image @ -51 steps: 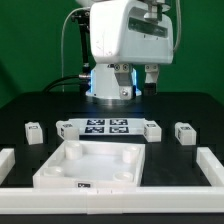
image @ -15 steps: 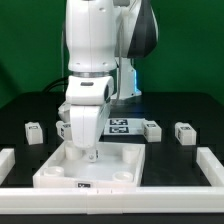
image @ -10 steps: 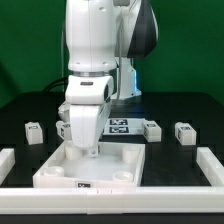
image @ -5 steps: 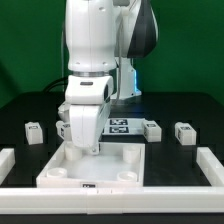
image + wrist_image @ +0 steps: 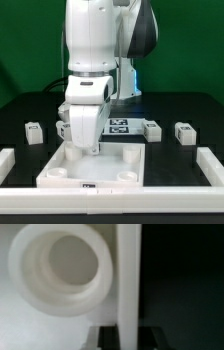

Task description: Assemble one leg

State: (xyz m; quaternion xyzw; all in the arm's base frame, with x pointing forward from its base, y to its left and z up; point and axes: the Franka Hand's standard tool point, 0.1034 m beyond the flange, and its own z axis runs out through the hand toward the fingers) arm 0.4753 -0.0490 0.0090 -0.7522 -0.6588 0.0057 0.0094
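Gripping the far wall of the white plate (image 5: 60, 178), the end effector (image 5: 88, 151) points straight down at the middle of the exterior view, with the arm's white body rising above it. The plate lies flat on the dark worktop (image 5: 190, 152), its round corner sockets facing up. In the wrist view the plate's wall (image 5: 128, 280) runs between the fingers, and one dark finger (image 5: 105, 339) sits flush against its inner face beside a round socket (image 5: 62, 274); the other finger is lost against the black worktop (image 5: 185, 280). None of the legs is held. Taking the plate as the dial's centre in the exterior view, 12 o'clock being away from the camera, a leg (image 5: 35, 131) rests on the worktop at 10 o'clock, well apart from the plate. A second leg (image 5: 185, 132) rests at 2 o'clock, farther out. A third leg (image 5: 151, 128) stands at 1 o'clock, just beside the end of the marker board (image 5: 122, 124). A fourth leg (image 5: 61, 127) shows at 11 o'clock, partly hidden by the arm
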